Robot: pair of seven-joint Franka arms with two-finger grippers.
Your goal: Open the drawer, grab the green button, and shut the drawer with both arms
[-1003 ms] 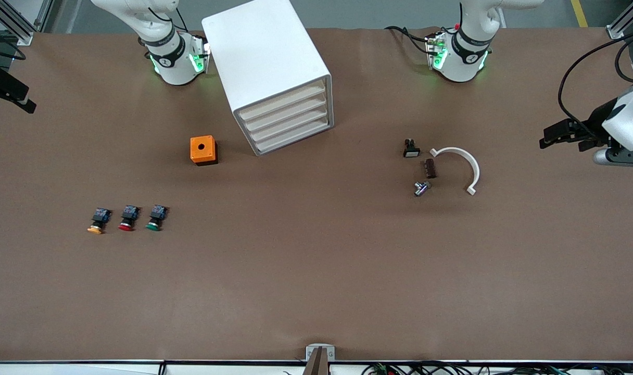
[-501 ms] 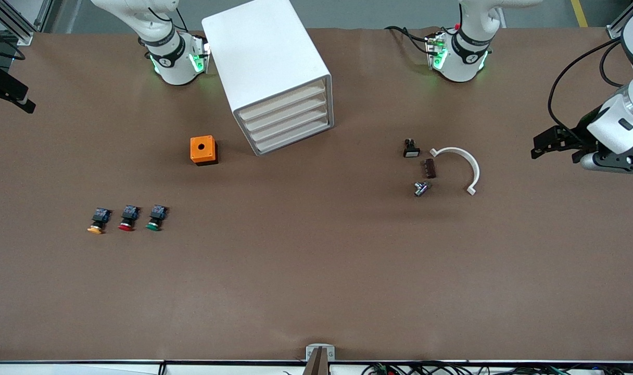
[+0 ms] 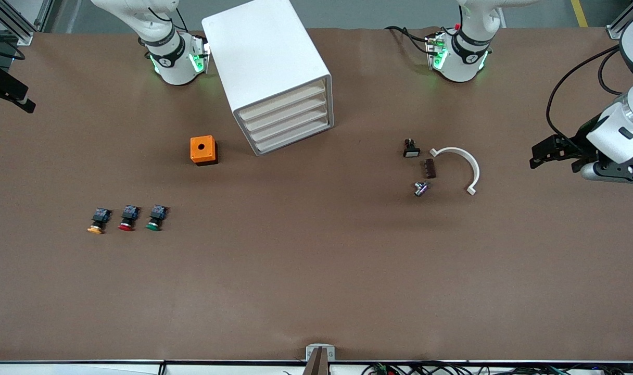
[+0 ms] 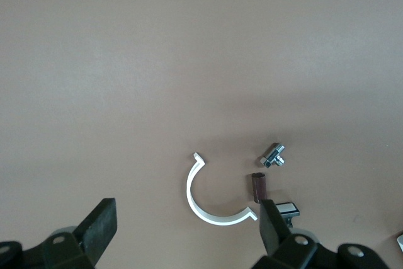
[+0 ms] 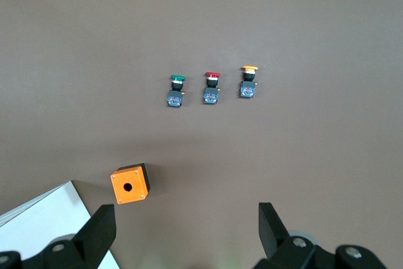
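The white cabinet (image 3: 267, 62) stands near the right arm's base, its four drawers (image 3: 288, 117) all shut; its corner shows in the right wrist view (image 5: 38, 225). The green button (image 3: 154, 219) lies on the table beside a red one (image 3: 127, 219) and an orange-yellow one (image 3: 98, 221); it also shows in the right wrist view (image 5: 177, 90). My left gripper (image 3: 548, 153) hangs open and empty over the left arm's end of the table, and shows in its wrist view (image 4: 186, 231). My right gripper (image 5: 186, 237) is open and empty, high above the table and at the left edge of the front view.
An orange box (image 3: 203, 150) with a hole stands beside the cabinet. A white curved clamp (image 3: 467, 166), a brown block (image 3: 430, 168), a metal bolt (image 3: 420, 188) and a small black part (image 3: 410, 148) lie toward the left arm's end.
My left gripper has drifted a little toward the curved clamp and small parts. Nothing on the table has moved.
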